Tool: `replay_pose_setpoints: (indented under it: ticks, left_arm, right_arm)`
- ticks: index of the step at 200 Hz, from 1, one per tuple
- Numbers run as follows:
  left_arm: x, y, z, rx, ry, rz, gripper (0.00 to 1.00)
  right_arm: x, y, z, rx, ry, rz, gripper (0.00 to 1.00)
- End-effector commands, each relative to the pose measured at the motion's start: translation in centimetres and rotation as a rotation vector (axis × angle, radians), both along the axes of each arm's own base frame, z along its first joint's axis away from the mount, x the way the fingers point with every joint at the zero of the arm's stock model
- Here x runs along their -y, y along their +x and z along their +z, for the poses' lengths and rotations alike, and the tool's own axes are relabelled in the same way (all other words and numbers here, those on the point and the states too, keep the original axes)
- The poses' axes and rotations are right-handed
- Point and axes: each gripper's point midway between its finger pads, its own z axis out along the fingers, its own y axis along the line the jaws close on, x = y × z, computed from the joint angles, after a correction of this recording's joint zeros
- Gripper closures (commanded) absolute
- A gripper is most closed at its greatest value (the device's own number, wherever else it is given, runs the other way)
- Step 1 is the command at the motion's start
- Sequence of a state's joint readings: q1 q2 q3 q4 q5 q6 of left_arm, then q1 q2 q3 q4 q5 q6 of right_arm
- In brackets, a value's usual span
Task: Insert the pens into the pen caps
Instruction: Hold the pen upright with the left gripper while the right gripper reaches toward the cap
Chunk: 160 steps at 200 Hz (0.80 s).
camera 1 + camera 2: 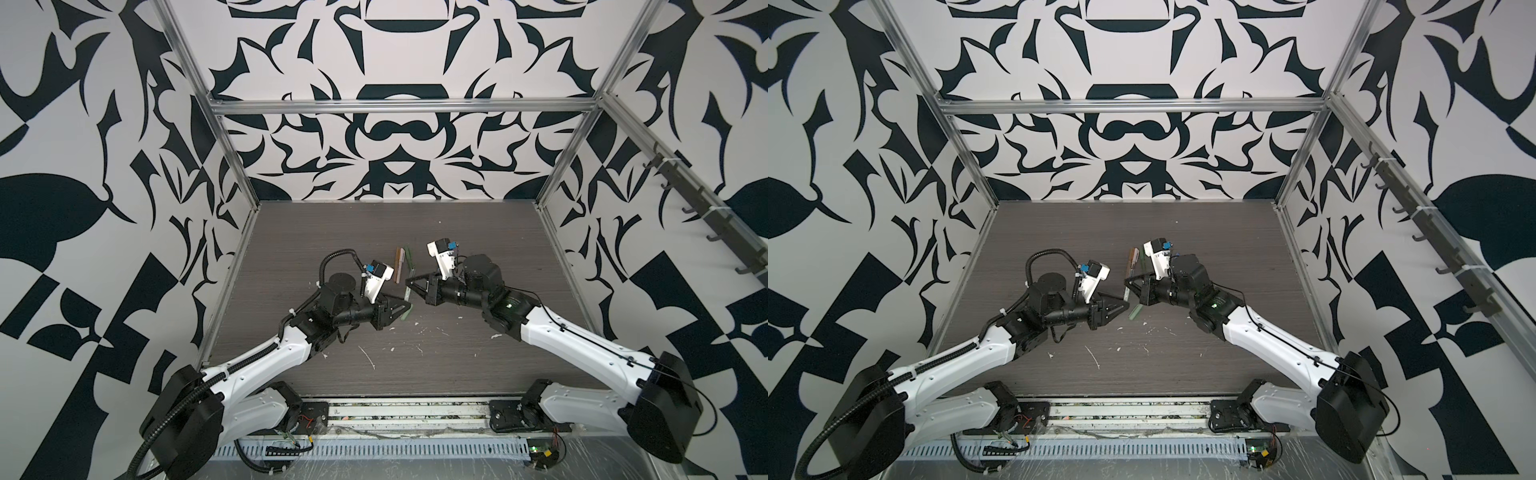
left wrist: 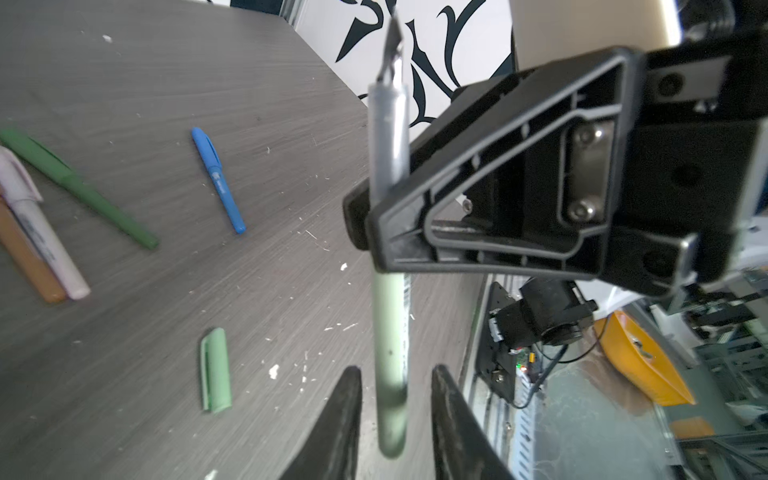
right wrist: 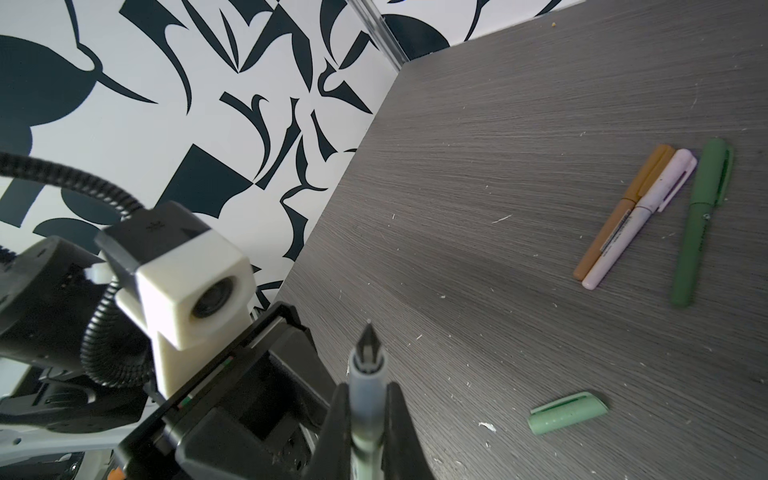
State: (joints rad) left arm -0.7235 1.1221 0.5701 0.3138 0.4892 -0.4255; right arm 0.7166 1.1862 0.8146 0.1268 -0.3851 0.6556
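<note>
The pale green pen [image 2: 388,353] is pinched by the right fingers [image 3: 334,432], tip bared for the cap [image 3: 567,412]; the left fingers [image 2: 343,415] are spread beside it.

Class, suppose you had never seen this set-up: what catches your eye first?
The uncapped pale green pen, clamped mid-air in the right gripper, its blunt end between the open jaws of the left gripper. Its pale green cap lies alone on the table; three capped pens lie grouped nearer the back wall.

matt woodgrain table [image 3: 540,104] — scuffed
</note>
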Motion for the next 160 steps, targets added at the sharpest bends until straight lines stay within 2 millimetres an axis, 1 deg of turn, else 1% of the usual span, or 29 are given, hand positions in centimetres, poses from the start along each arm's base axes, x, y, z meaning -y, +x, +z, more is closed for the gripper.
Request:
replay_pose_setpoints:
  ticks: [1, 9, 43, 56, 80, 100, 103, 113, 121, 135, 141, 147, 160]
  left_arm:
    - [0.4, -0.2, 0.0, -0.003, -0.022, -0.021, 0.65]
    - [0.5, -0.1, 0.0, -0.004, -0.023, -0.02, 0.67]
    - [0.4, 0.3, 0.1, -0.001, -0.03, 0.002, 0.79]
    - [0.3, 0.4, 0.2, 0.002, -0.037, 0.014, 0.81]
    - [0.1, 0.6, 0.2, 0.004, -0.042, 0.037, 0.82]
    - [-0.1, 0.7, 0.0, 0.007, -0.038, 0.051, 0.89]
    - [-0.1, 0.7, 0.0, 0.009, -0.038, 0.054, 0.9]
    - [-0.3, 0.9, -0.2, 0.015, -0.031, 0.065, 0.92]
    - [-0.5, 1.1, -0.3, 0.023, -0.024, 0.079, 0.92]
    - [-1.2, 1.8, -0.9, 0.032, 0.008, 0.14, 0.93]
    - [-1.7, 2.1, -1.3, 0.036, 0.029, 0.173, 0.93]
    - [-2.3, 2.4, -1.6, 0.041, 0.049, 0.21, 0.93]
    - [-3.9, 3.4, -2.5, 0.043, 0.093, 0.316, 0.94]
  right_arm:
    - [-0.6, -0.3, 2.5, 0.055, 0.069, 0.02, 1.0]
    - [-0.7, -0.4, 2.5, 0.053, 0.072, 0.023, 1.0]
    - [-1.0, -0.7, 1.9, 0.044, 0.065, 0.035, 1.0]
    - [-1.1, -0.7, 1.7, 0.04, 0.061, 0.037, 1.0]
    - [-1.2, -0.8, 1.5, 0.044, 0.053, 0.042, 1.0]
    - [-1.3, -1.0, 1.4, 0.043, 0.047, 0.043, 1.0]
    - [-1.3, -1.0, 1.5, 0.045, 0.048, 0.044, 0.97]
    - [-1.3, -1.1, 1.7, 0.046, 0.051, 0.045, 0.82]
    - [-1.2, -1.1, 2.0, 0.048, 0.05, 0.04, 0.76]
    - [-0.6, -1.1, 2.5, 0.046, 0.029, 0.012, 0.73]
    - [-0.1, -0.9, 2.3, 0.037, 0.009, -0.013, 0.72]
    - [0.6, -0.6, 2.0, 0.025, -0.02, -0.058, 0.71]
    - [2.7, -0.2, 0.5, -0.009, -0.108, -0.155, 0.7]
